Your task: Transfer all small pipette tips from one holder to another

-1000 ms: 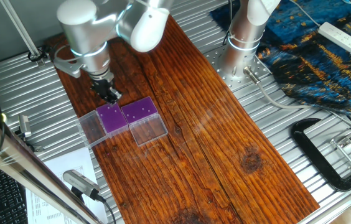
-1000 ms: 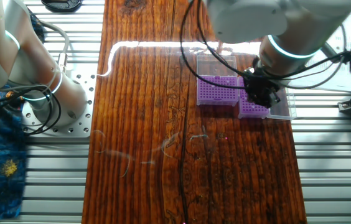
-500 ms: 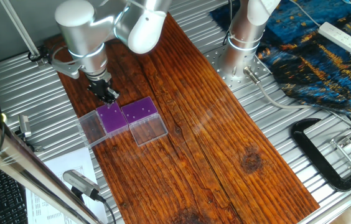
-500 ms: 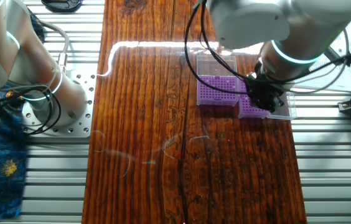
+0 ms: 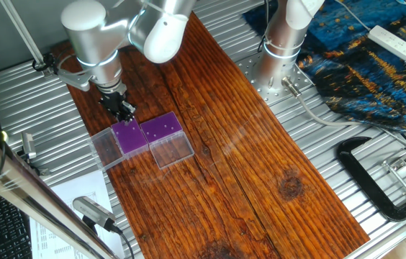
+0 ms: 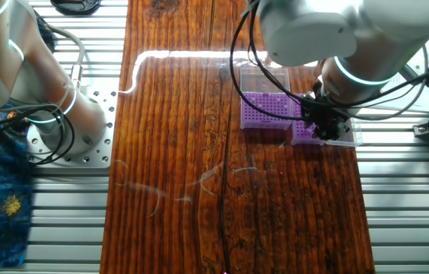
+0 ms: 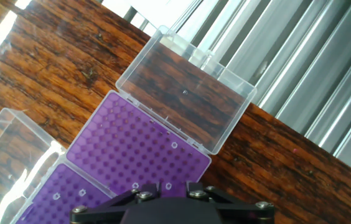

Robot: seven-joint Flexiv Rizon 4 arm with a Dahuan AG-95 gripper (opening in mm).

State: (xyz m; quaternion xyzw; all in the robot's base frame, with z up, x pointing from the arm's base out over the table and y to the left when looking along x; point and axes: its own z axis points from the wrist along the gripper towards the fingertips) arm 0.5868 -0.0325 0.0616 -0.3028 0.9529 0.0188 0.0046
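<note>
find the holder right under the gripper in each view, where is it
One fixed view: the holder sits left of centre, the left of the two purple boxes.
The other fixed view: right of centre, partly behind the gripper.
Hand view: the purple top at lower centre.
Shared landmark: its open clear lid.

Glossy wood table (image 5: 260, 151), clear plastic lids (image 7: 188, 93)

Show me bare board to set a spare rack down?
Free: the long wooden board stretch from the two holders toward the black C-clamp end. Crowded: the far corner, where the gripper hangs over the holders and their open lids.
</note>
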